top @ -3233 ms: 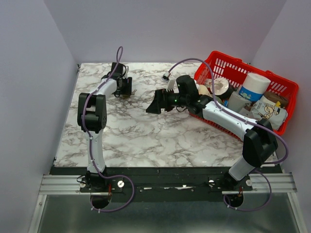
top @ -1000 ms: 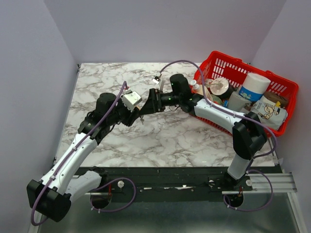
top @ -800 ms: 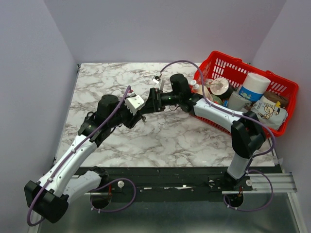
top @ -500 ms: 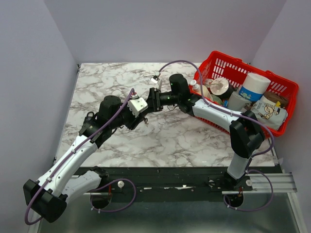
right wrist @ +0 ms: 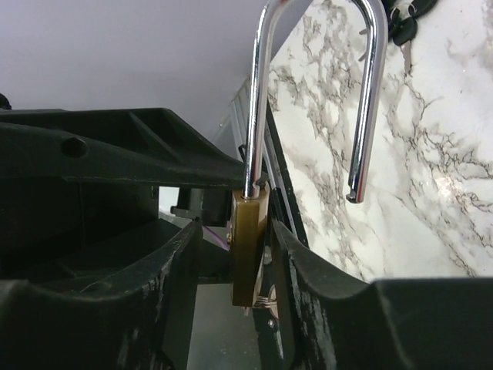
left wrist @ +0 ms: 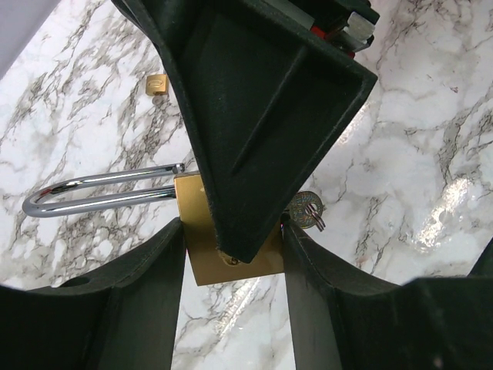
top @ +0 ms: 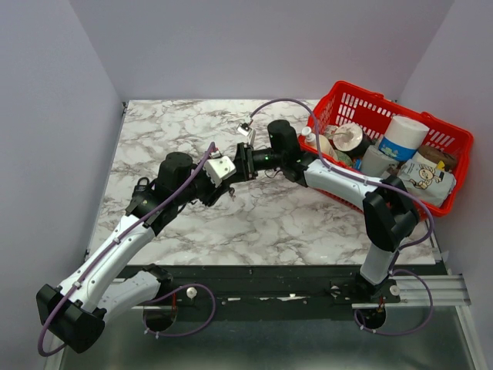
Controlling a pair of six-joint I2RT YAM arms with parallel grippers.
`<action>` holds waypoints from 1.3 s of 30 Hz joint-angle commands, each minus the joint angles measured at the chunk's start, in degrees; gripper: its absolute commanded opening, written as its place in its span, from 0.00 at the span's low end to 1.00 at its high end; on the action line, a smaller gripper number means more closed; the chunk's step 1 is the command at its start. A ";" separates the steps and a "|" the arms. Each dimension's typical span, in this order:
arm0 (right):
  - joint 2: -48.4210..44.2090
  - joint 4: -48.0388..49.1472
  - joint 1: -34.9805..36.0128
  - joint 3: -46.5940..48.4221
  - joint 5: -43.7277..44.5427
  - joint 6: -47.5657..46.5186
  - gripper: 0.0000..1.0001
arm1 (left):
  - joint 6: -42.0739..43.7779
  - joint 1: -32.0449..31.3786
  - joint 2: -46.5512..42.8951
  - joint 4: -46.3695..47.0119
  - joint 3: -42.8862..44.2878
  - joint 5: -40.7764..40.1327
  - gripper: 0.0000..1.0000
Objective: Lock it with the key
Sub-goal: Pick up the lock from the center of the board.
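- Left gripper (left wrist: 231, 235) clamped on brass padlock (left wrist: 196, 239) body, just 9 o'clock of table (top: 269, 227) centre.
- Shackle (left wrist: 100, 193) open, one leg free; key (left wrist: 306, 210) in body's base.
- Right gripper (right wrist: 237, 235) straddles padlock from 3 o'clock; gap one side, grip undetermined.
- Red basket (top: 456, 145) at 2 o'clock.

In the left wrist view we only get part of the padlock (left wrist: 202, 231). A finger (left wrist: 262, 116) of the right gripper (right wrist: 236, 239) covers most of its brass body, and only the round head of the key (left wrist: 306, 210) pokes out. From the top camera we can't really make the padlock out. That little brass bit (left wrist: 156, 83) further back is too small for us to call.
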 commanded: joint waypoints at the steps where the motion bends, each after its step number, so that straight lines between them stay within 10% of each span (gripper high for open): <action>1: -0.37 -1.75 0.44 -1.63 -0.95 -2.39 0.43 | 1.74 -0.40 -1.09 4.02 3.05 -0.91 0.00; 6: -0.11 -2.64 0.44 -0.67 -0.59 -3.27 0.37 | 2.26 -0.40 -1.00 3.84 2.96 0.66 0.00; 11: -0.02 -2.64 0.36 0.21 -0.42 -3.27 0.01 | 2.61 -0.57 -0.30 2.09 3.40 2.16 0.04; 20: -1.51 -2.72 -0.52 0.91 -0.85 -3.01 0.01 | 9.91 -0.57 -2.05 -8.37 2.96 3.84 0.97; 32: -5.73 -6.14 -1.67 -2.08 -4.98 -8.89 0.01 | 16.94 -0.31 -18.21 -21.20 -2.93 2.52 0.99; 39: -9.94 -21.87 -1.05 -0.06 -4.64 -30.73 0.01 | 12.99 1.45 -15.33 -20.77 3.91 3.48 0.93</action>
